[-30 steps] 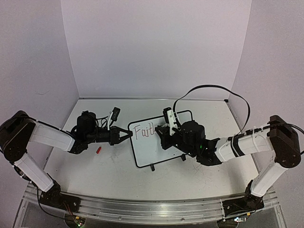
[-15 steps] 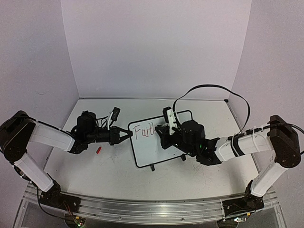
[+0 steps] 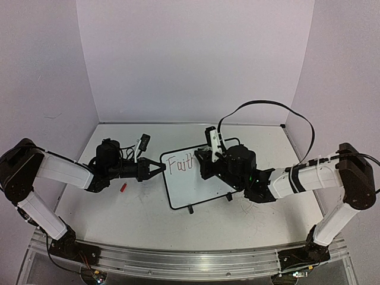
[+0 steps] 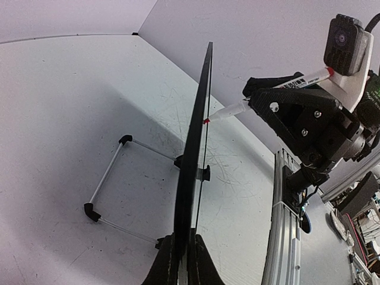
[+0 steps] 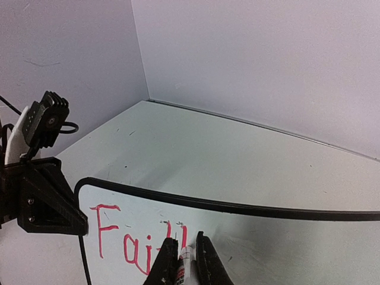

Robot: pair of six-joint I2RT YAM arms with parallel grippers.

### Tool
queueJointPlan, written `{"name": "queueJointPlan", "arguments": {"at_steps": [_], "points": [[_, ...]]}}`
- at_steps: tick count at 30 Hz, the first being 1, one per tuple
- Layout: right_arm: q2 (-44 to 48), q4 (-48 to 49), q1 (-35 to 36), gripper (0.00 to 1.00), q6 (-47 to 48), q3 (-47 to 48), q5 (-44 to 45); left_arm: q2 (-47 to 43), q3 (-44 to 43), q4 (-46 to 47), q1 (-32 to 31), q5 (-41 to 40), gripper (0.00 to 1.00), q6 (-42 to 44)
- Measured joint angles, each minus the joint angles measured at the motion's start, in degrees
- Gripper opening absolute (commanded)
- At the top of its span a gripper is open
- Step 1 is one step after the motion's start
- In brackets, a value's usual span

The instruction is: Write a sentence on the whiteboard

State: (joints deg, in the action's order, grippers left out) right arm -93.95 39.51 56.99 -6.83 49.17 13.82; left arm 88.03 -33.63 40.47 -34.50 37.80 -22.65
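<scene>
Whiteboard (image 3: 199, 184): a glossy white rectangle with a thin black frame and rounded corners, standing mid-table on wire feet (image 4: 105, 178) and showing red lettering (image 5: 116, 237).
Left gripper (image 3: 160, 168): pinching the board's left edge.
Right gripper (image 5: 183, 249): clamping a slim white marker (image 4: 228, 111), whose red tip is meeting the board.
Table (image 3: 136, 214): matte, pale and lying scuffed.
Walls (image 3: 190, 59): plain lilac, enclosing the table.
</scene>
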Motion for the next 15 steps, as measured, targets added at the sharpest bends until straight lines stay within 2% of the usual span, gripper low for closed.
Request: {"name": "queueJointPlan", "arguments": {"at_steps": [15], "points": [[0.55, -0.04, -0.09, 0.00, -0.84, -0.71, 1.34, 0.00, 0.00, 0.00, 0.00, -0.18, 0.00, -0.07]]}}
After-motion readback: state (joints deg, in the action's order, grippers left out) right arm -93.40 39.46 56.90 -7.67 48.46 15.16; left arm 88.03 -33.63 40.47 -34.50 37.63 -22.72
